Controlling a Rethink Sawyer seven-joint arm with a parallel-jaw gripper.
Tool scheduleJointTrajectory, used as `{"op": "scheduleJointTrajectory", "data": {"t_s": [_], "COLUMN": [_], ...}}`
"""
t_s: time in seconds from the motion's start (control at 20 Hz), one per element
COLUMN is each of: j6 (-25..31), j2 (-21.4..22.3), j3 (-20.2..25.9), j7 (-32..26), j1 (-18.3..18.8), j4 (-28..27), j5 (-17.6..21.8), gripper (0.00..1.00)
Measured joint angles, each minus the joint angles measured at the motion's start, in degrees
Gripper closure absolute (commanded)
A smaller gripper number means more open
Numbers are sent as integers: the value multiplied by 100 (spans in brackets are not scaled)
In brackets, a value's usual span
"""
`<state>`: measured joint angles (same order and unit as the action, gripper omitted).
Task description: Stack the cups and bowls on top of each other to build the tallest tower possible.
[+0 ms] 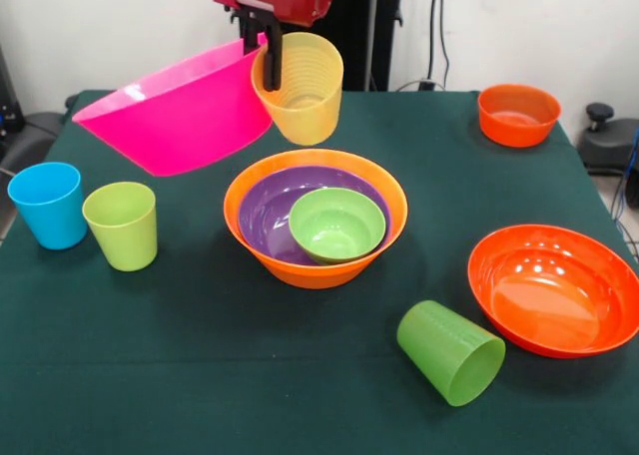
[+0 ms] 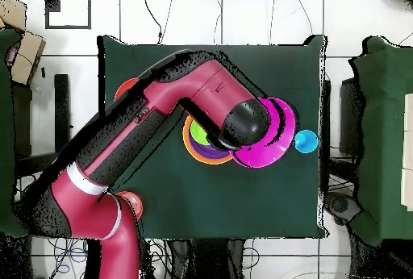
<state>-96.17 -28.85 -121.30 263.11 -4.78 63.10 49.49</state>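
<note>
**A:** Start at the gripper [image 1: 270,61]. What has it got?

**B:** Its dark fingers [image 1: 272,64] are clamped on the rim of the yellow cup [image 1: 302,88], one finger plainly down the inside wall. The cup hangs tilted in the air, mouth turned toward us.

**A:** And that big pink shape right against it?

**B:** The large pink bowl [image 1: 180,111], tipped steeply, its rim touching the cup beside the fingers (whether the fingers pinch the bowl's rim too, I cannot tell). From overhead the arm [image 2: 173,110] hides the gripper, with the pink bowl [image 2: 270,143] peeking out beyond the wrist.

**A:** Below the cup?

**B:** Just under it sits the tower [image 1: 316,219]: large orange bowl [image 1: 310,265], purple bowl [image 1: 265,216] nested inside, small green bowl [image 1: 336,224] inside that. The cup is above the stack, not touching it.

**A:** Farther out?

**B:** On the pink bowl's side, the lime green cup [image 1: 121,226] and blue cup [image 1: 49,205] stand upright, close together. On the other side, the small orange bowl [image 1: 517,115] sits well apart near the table [image 1: 200,375] corner, the wide red-orange bowl [image 1: 555,288] nearer us. The darker green cup [image 1: 451,352] lies on its side just beside it.
</note>
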Motion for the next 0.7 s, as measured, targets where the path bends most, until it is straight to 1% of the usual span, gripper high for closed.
{"op": "scheduleJointTrajectory", "data": {"t_s": [0.25,0.7], "j6": [1,0], "j2": [-3,10], "j3": [17,199], "j7": [0,0], "j1": [-10,-155], "j4": [63,85], "j5": [7,44], "gripper": [100,100]}}
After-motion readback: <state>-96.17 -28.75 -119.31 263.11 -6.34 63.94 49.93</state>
